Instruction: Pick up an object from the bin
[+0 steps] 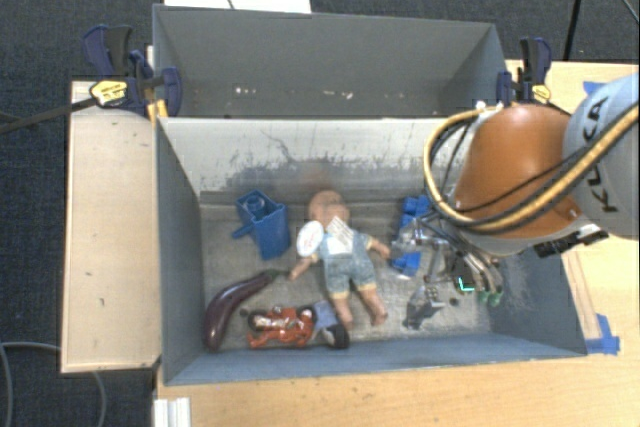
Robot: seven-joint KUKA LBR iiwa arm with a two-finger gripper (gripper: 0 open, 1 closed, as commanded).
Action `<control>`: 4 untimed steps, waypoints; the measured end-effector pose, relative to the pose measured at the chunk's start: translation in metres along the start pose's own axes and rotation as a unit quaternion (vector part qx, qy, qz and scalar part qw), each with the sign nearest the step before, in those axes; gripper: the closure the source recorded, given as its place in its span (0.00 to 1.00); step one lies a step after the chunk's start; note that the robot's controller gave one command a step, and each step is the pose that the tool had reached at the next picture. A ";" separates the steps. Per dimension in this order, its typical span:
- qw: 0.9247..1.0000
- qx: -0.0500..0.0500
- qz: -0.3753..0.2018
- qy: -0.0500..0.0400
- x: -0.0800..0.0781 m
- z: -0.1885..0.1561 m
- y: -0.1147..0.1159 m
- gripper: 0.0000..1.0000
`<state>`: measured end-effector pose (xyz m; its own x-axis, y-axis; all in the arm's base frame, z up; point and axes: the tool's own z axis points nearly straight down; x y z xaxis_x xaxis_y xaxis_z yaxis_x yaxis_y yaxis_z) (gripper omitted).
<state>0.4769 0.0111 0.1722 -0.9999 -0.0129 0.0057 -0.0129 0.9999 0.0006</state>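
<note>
Bin point(300, 155), read near to far. Along the near wall, from the left, you have a dark purple aubergine-shaped thing point(230, 305) lying curved against the left corner. Just right of it, a small red-and-brown figure point(283, 326) lies flat on its side. Farther right in the same near band, the gripper point(422, 307) is low over the bin floor, on a bare patch just right of the doll's legs and well short of the right wall. You cannot tell from this angle whether it is spread or closed; the wrist hardware covers it. In mid bin, the doll point(340, 255), in pale blue overalls, lies on its back, head toward the far wall and feet toward the near one. Nearest to the gripper is a small blue toy point(413, 210), just beyond it on the far side and partly behind the wrist parts; contact cannot be judged. Left of the doll's head, a blue cup point(264, 223) is tipped over. Above the right side of the bin, you see the arm's orange cover point(515, 177) with cables point(437, 183) looped over it.
</note>
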 end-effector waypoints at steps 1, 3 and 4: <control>1.000 0.000 0.000 -0.004 -0.002 -0.003 0.000 0.00; 1.000 0.000 0.002 -0.009 -0.031 0.099 0.014 1.00; 1.000 0.000 0.024 -0.004 -0.040 0.024 0.013 1.00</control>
<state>0.5163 0.0244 0.1476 -0.9993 0.0360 -0.0016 0.0360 0.9994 0.0005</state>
